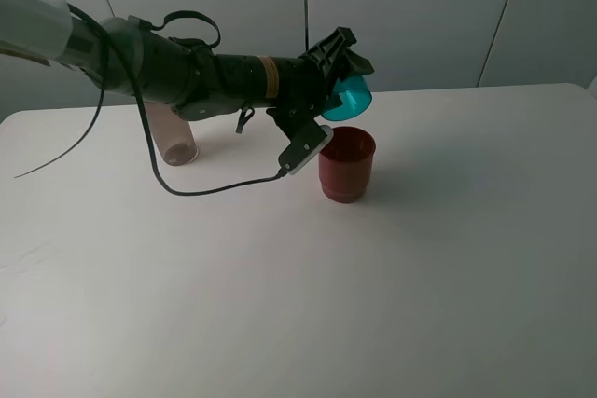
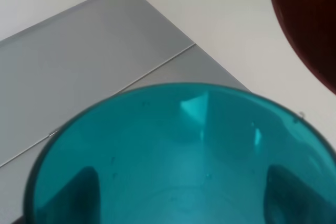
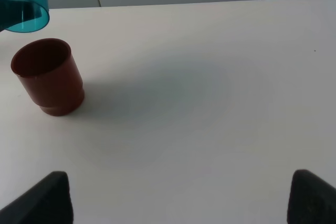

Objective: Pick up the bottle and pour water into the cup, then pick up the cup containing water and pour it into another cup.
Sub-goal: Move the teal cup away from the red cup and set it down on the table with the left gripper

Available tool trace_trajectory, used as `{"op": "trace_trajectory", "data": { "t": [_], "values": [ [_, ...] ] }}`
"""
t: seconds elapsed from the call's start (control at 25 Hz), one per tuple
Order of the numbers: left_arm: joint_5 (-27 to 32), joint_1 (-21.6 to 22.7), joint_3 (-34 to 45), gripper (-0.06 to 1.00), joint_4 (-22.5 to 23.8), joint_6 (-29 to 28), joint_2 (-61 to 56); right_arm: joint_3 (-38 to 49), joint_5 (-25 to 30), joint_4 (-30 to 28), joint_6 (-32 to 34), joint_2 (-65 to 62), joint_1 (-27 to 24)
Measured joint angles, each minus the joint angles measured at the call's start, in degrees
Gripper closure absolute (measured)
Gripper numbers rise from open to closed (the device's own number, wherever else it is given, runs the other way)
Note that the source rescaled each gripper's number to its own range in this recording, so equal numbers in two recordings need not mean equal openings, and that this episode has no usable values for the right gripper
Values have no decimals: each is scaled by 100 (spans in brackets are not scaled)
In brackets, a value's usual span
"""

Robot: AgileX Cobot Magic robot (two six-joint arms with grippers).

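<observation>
Arm on my left stretches across, its gripper (image 1: 343,70) pinching the teal cup (image 1: 353,97) tipped sideways above the red cup (image 1: 347,164); my right fingers (image 3: 44,199) stand spread.

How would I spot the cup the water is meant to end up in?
Find the white table, then the dark arm reaching in from the left. Just under its claw stands the red cup. Unlike the tilted teal cup above, it is opaque, wider, upright.
</observation>
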Motion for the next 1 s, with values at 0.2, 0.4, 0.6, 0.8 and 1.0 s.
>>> {"op": "trace_trajectory", "data": {
  "t": [0.2, 0.4, 0.6, 0.8, 1.0],
  "values": [
    [-81, 0, 0, 85, -6, -616, -25, 0, 0, 0, 0, 0, 0],
    [-129, 10, 0, 85, 65, -2022, -188, 0, 0, 0, 0, 0, 0],
    [-129, 157, 0, 85, 940, -4652, -307, 0, 0, 0, 0, 0, 0],
    [-105, 474, 0, 85, 2205, -7425, -466, 0, 0, 0, 0, 0, 0],
    [-386, 890, 0, 85, 3028, -9751, -497, 0, 0, 0, 0, 0, 0]
  ]
}}
